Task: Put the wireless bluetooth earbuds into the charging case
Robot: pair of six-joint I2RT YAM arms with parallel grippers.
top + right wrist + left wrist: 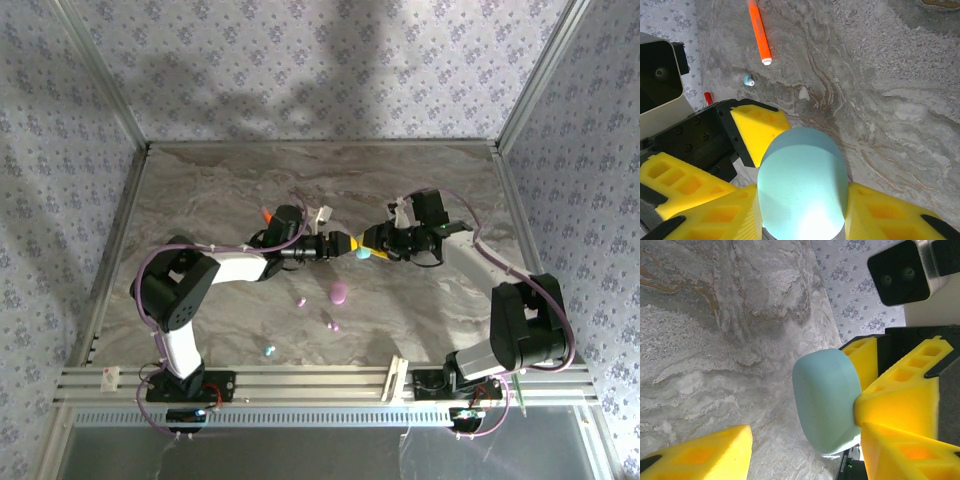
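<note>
Now the right gripper (802,196) squeezes the pale blue charging case (802,180) between its two yellow fingers. It holds the case in the middle of the table, and the case looks lifted off the top. The lid looks shut.

The left gripper (346,246) faces it with its fingers apart. One yellow finger (760,129) touches the side of the case, but nothing is clamped.

I think the job in hand is to get the lid open. To do it well, the right one should hold tight and not wobble. The left finger should push gently at the lid's edge, so the smooth case does not slip out.

The earbuds wait down on the table. A blue bud (268,350), a pink bud (299,301) and a second pink bud (335,326) lie nearer the arms' bases, close to a pink case (338,292). An orange pen (759,32) lies farther back.

The table (200,190) is grey and swirly like stone. Walls with little purple flowers stand around it, and metal rails (300,385) run along the near edge.
</note>
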